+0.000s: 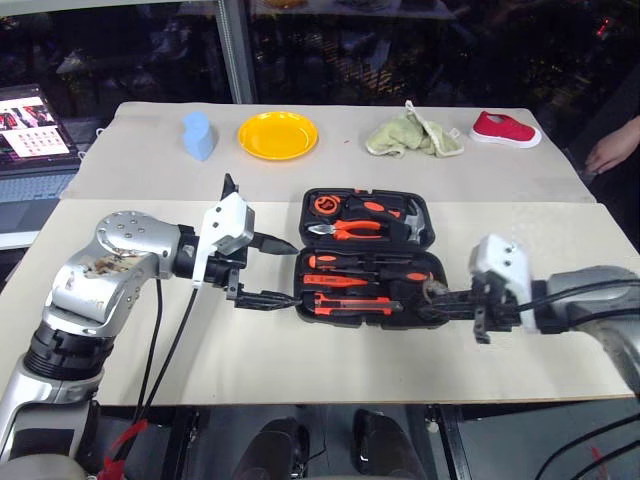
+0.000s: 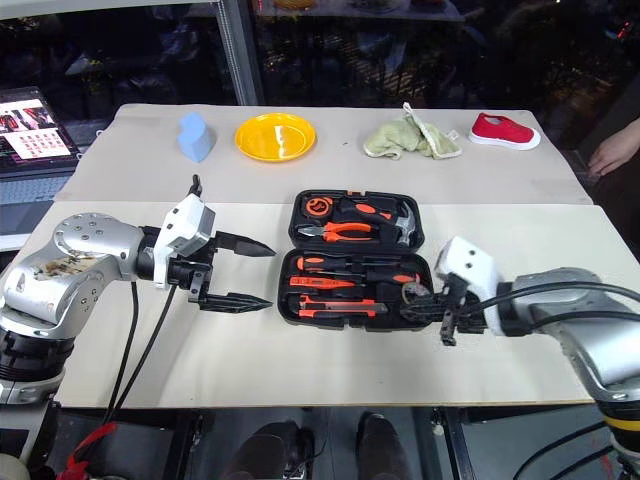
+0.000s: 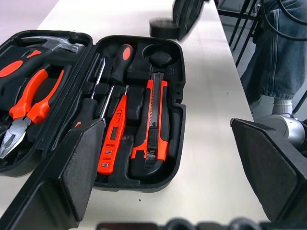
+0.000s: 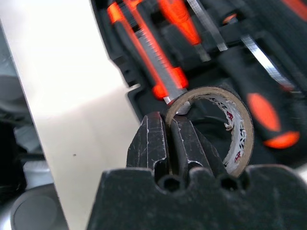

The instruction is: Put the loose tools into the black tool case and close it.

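text: none legible | tape roll (image 4: 229, 125): red print inside core, unreadable | laptop screen (image 1: 35, 120): unreadable

Setting: I am looking at a lab-style test area, with pale tables (image 1: 150, 330) pushed together, a laptop (image 1: 35, 130) glowing alongside, and unrelated props lying about: plate (image 1: 277, 134), shoe (image 1: 505, 129), cloth (image 1: 412, 135).

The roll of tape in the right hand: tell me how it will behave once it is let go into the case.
The roll of tape looks light, a thin ring on a cardboard core. The right hand pinches only its wall, so it may swing. Being round, it could roll unless dropped flat into the round slot of the black tool case.
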You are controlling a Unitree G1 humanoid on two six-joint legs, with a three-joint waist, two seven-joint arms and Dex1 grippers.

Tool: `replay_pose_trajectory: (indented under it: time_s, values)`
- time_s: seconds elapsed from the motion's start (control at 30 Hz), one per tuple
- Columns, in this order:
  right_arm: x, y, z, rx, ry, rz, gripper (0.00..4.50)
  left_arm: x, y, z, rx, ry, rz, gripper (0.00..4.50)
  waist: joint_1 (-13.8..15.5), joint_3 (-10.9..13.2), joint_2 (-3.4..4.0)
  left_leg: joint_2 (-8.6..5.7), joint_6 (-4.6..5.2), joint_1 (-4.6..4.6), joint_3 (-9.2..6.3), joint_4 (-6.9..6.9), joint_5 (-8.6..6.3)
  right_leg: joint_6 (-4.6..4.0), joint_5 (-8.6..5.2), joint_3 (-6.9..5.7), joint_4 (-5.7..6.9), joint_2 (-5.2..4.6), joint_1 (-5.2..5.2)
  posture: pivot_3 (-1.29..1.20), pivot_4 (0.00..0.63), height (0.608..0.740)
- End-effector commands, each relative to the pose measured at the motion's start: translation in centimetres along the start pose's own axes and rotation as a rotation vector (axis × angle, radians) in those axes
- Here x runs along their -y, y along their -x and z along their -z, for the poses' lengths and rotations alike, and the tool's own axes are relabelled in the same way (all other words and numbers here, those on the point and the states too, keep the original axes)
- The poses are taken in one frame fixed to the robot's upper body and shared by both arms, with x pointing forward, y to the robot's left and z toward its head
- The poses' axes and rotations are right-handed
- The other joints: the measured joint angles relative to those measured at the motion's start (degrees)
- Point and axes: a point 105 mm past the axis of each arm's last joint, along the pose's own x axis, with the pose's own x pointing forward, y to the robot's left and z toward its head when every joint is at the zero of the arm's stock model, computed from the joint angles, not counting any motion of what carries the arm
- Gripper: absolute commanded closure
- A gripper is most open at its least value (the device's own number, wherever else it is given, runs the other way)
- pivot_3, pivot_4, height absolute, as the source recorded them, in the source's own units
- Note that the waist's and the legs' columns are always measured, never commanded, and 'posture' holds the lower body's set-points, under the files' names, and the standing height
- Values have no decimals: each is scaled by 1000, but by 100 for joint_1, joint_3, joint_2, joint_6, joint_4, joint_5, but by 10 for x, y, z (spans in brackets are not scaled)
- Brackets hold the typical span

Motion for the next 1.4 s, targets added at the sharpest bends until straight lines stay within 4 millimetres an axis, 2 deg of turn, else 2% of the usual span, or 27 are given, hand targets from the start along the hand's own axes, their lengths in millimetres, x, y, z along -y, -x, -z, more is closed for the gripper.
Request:
replay_pose_trajectory:
  time_s: [0.03,0.3,0.37,0.4,0.53,0.73,0.83,1.0,1.03,1.1,1.17,1.23,1.33,1.37,1.4]
  values:
    - [7,-1,3,-35,32,41,4468,-1,2,-10,2,-63,-6,0,-2,0,0,0,1,0,0,0,1,0,0,0,0,0,-1,0,150,740]
    - [10,-12,11,-31,38,43,4468,1,1,-11,4,-66,6,0,-6,-1,-2,0,3,8,0,0,3,0,0,0,0,3,10,0,150,740]
    - [12,-14,10,-25,26,57,3713,2,1,-11,6,-65,6,0,-6,-1,-2,0,3,7,1,1,3,0,0,1,1,4,7,0,150,740]
    - [12,-14,10,-25,24,60,3549,1,1,-11,6,-65,6,0,-5,-1,-2,0,6,5,1,1,5,0,0,1,2,4,4,0,150,740]
    - [7,-11,9,-33,33,51,2154,0,2,-11,4,-66,3,0,-3,-1,-2,1,11,5,0,-1,7,-1,0,1,2,7,1,0,150,740]
    - [4,9,-18,58,39,85,58,-6,3,-7,3,-50,-15,0,-3,-1,-1,0,10,0,1,-1,7,-1,0,2,1,5,-3,0,150,740]
    - [12,28,-30,146,-13,160,58,-16,5,3,-2,2,-72,0,0,-1,-1,1,8,1,0,0,6,-1,0,2,2,5,0,0,150,740]
    - [36,60,-20,264,-183,344,58,-32,8,33,-73,71,-181,0,20,-1,-2,1,11,1,-2,-2,7,-1,0,1,2,5,1,0,150,740]
    - [40,63,-18,278,-207,372,298,-35,9,38,-86,79,-201,258,22,-1,-2,1,17,1,-3,-2,10,-2,1,0,1,6,2,0,150,740]
    - [58,72,6,274,-276,506,873,-47,11,63,-152,111,-289,854,34,-2,-2,-1,24,-2,0,-2,13,0,2,2,0,4,-3,0,150,740]
    - [66,74,21,263,-313,570,1485,-51,10,76,-183,123,-316,1533,42,-2,-2,-1,25,0,-1,-3,13,-1,2,2,0,4,1,0,150,740]
    - [70,71,29,258,-319,580,2234,-53,4,80,-183,134,-314,2359,37,-2,-2,-1,24,0,3,-3,14,-1,2,5,3,4,-1,0,150,740]
    - [74,65,33,266,-320,575,3212,-55,-6,80,-162,169,-298,3367,18,-2,-1,-1,24,-1,9,-3,14,-2,3,8,9,3,-8,0,150,740]
    - [76,62,34,267,-318,573,3733,-56,-11,81,-159,168,-296,3940,9,-2,-1,-1,25,-1,9,-3,15,-2,3,8,9,3,-9,0,150,740]
    - [77,60,34,266,-315,570,3972,-57,-15,81,-158,166,-296,4220,2,-2,-1,-1,25,-1,9,-3,15,-2,3,8,10,3,-9,0,150,740]
